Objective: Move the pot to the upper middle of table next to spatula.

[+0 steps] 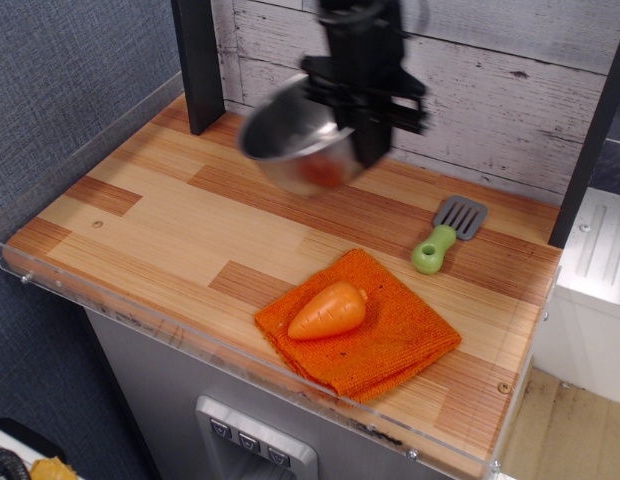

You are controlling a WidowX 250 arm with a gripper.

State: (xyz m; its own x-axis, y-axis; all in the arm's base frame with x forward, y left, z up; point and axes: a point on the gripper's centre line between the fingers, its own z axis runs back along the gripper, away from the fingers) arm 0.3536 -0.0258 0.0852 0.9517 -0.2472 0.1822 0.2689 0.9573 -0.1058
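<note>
- The black gripper (368,150) comes straight down from above, its jaws pinching the right-hand rim of the pot (295,148).
- The pot (a shiny steel bowl, blurred in this view) hangs clear of the table (170,225), above the back middle of the top. It is tilted, the mouth turned up and toward the left; an orange glint shows on its underside.
- Being round, it has no long axis to speak of.
- To the right of it and nearer the front lies the spatula (448,234), well apart from the pot. Its grey slotted blade points to the back right, its lime-green handle to the front left.
- In front, an orange toy carrot (328,311) rests on a folded orange cloth (390,340), its tip pointing to the front left.
- A dark upright post (198,62) stands at the back left corner, against the grey plank wall (510,90).
</note>
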